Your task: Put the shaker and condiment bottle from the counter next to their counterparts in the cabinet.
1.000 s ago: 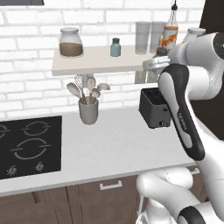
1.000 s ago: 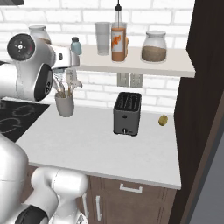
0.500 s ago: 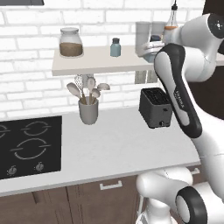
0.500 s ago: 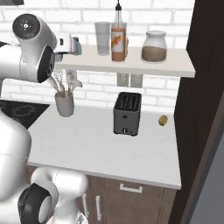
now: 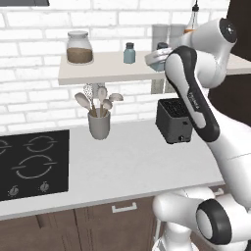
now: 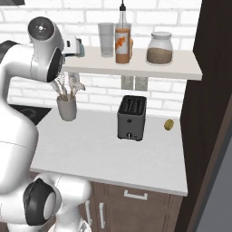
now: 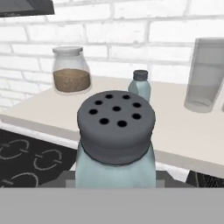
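My gripper (image 5: 158, 58) is shut on the shaker (image 7: 116, 131), a tiny blue-grey one with a dark holed cap, and holds it upright just in front of the cabinet shelf board (image 5: 108, 73). Its twin shaker (image 7: 140, 85) stands on the board a little beyond and to the left, apart from the held one. From the right base view the gripper (image 6: 74, 47) hangs at the shelf's left end. The tall orange condiment bottle (image 6: 122, 38) with a black pump spout stands on the shelf, with a squat orange bottle (image 6: 132, 43) half hidden behind it.
On the shelf stand brown-filled glass jars (image 5: 80, 47) (image 6: 159, 48) and a clear tumbler (image 6: 106, 40). Below on the counter are a black toaster (image 6: 131, 118), a utensil pot (image 5: 99, 122), a small olive thing (image 6: 169, 124) and a black hob (image 5: 29, 162). A dark tall panel (image 6: 208, 113) bounds the right.
The arm has lifted the shaker beside the shelf's front edge, then carried it left toward the twin shaker.
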